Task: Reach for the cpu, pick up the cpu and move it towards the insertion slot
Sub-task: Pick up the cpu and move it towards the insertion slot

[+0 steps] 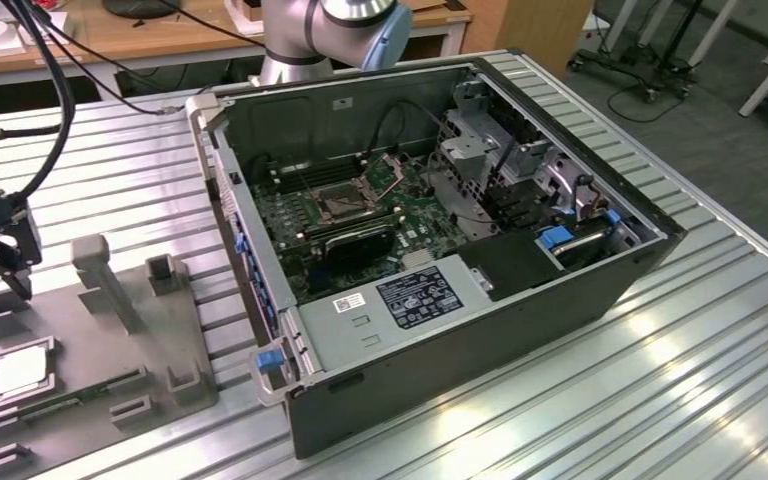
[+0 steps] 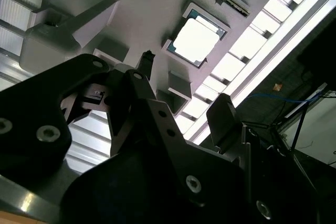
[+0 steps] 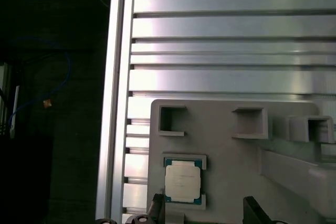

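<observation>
The gripper [image 3: 205,206] is released, jaws apart, nothing held; it hangs over a grey tray [image 3: 226,150], near the cpu [image 3: 182,182]. Cpu lies flat in tray's square recess, on the worktop [image 1: 704,380]. The slot [image 1: 340,205] is inside the open PC case [image 1: 491,330], well apart.

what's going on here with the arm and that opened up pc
A single robot arm is reaching for the cpu. Its end effector hovers open close to the chip, one finger on each side, and grips nothing. The cpu lies flat in its recess on the grey holder, on the table beside the computer case. The insertion slot is on the green board inside that case, toward the exterior view's right.
</observation>
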You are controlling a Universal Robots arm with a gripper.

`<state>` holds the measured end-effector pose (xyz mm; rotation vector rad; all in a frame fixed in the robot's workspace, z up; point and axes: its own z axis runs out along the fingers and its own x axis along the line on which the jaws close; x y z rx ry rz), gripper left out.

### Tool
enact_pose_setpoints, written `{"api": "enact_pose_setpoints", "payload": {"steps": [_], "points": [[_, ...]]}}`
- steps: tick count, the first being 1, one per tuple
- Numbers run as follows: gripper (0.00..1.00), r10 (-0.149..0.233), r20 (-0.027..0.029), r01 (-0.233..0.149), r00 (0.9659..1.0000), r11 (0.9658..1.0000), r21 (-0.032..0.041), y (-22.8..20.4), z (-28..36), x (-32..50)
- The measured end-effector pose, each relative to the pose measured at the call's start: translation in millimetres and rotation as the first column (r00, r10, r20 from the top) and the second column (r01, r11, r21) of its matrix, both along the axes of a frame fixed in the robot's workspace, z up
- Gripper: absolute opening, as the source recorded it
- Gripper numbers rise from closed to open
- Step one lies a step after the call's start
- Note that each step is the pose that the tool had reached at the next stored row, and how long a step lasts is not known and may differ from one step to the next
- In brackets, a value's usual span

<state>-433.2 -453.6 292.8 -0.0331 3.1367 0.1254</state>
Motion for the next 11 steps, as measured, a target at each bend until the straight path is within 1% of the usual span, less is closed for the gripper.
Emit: {"api": "enact_pose_setpoints", "payload": {"steps": [2, 4, 7, 11], "points": [[0.68, 0.000, 0.0001, 0.000, 1.0000, 0.9999, 0.0107, 0.0, -1.1, -0.4], [0.68, 0.000, 0.0001, 0.000, 1.0000, 0.9998, 0.0182, -0.1, -2.1, -1.0], [0.68, 0.000, 0.0003, 0.000, 1.0000, 0.9998, 0.0217, -0.5, -3.6, -1.4], [0.68, 0.000, 0.0000, 0.000, 1.0000, 0.9998, 0.0219, -0.7, -4.1, -1.7]]}}
